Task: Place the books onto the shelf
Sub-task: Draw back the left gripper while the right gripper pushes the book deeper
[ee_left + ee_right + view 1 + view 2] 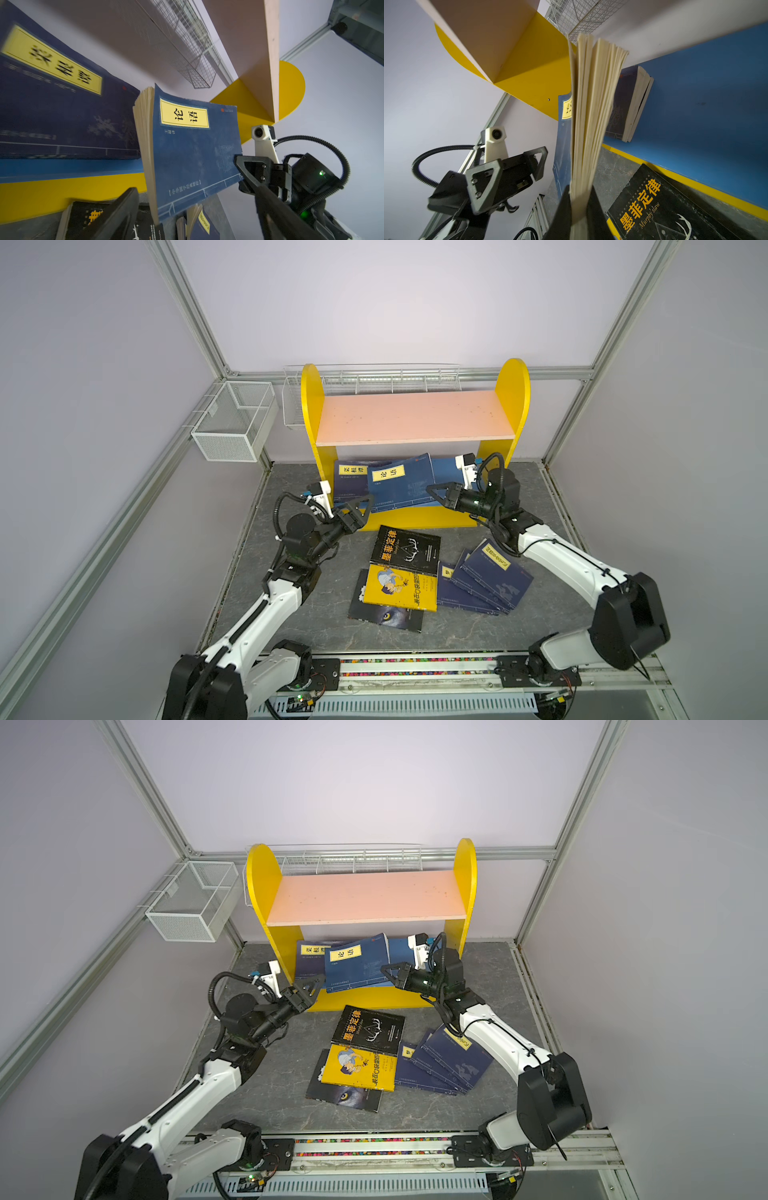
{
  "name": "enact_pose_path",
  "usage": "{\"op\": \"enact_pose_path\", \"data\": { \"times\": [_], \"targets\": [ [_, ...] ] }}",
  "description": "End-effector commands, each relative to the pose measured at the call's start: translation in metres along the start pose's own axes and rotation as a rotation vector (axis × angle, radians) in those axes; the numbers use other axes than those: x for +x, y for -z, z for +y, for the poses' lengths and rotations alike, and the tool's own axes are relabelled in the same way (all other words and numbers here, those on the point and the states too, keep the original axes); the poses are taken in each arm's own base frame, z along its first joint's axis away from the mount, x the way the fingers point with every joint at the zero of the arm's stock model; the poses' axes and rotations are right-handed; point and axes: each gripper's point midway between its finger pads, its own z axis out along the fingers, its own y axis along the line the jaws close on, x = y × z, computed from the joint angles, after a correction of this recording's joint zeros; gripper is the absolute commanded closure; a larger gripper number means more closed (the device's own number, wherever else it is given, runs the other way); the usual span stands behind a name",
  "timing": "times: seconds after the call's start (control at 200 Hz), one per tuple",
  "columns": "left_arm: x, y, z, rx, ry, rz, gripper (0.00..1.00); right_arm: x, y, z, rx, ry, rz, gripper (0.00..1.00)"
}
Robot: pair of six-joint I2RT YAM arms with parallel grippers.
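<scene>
The shelf (415,418) has yellow sides, a bare pink upper board and a blue lower board (706,99). A blue book with a yellow label (401,485) is held tilted in the air in front of the lower tier. My right gripper (431,489) (578,212) is shut on that book's page edge. My left gripper (365,512) (195,218) is open, and the book is clear of its spread fingers. A navy book (351,479) lies at the left of the lower tier. On the table lie a black book (405,549), a yellow cartoon book (399,587), a wolf-eye book (386,616) and fanned navy books (486,580).
A white mesh basket (235,420) hangs on the left frame rail. A long wire basket (374,377) runs along the wall behind the shelf. Aluminium frame posts and pale walls close in the grey table (291,614) on three sides.
</scene>
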Motion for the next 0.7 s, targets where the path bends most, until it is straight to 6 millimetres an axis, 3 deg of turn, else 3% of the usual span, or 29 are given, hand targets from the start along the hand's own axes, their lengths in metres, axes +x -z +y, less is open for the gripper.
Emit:
{"op": "enact_pose_path", "data": {
  "times": [0.0, 0.135, 0.25, 0.47, 0.695],
  "targets": [
    [-0.013, 0.038, 0.071, -0.444, 0.0, -0.099, 0.11, -0.029, -0.015, 0.019, -0.029, 0.05, -0.105, 0.89],
    [-0.016, 0.097, 0.117, -0.778, 0.031, -0.175, 0.11, -0.03, -0.044, 0.015, -0.032, 0.05, -0.107, 0.89],
    [-0.012, 0.123, 0.133, -0.88, 0.056, -0.172, 0.11, -0.029, -0.071, 0.008, -0.045, 0.025, -0.104, 0.89],
    [-0.008, 0.15, 0.14, -0.946, 0.069, -0.161, 0.11, -0.021, -0.116, -0.002, -0.065, -0.004, -0.07, 0.89],
    [-0.005, 0.156, 0.14, -0.961, 0.053, -0.14, 0.11, -0.006, -0.142, -0.015, -0.062, -0.049, -0.028, 0.89]
  ]
}}
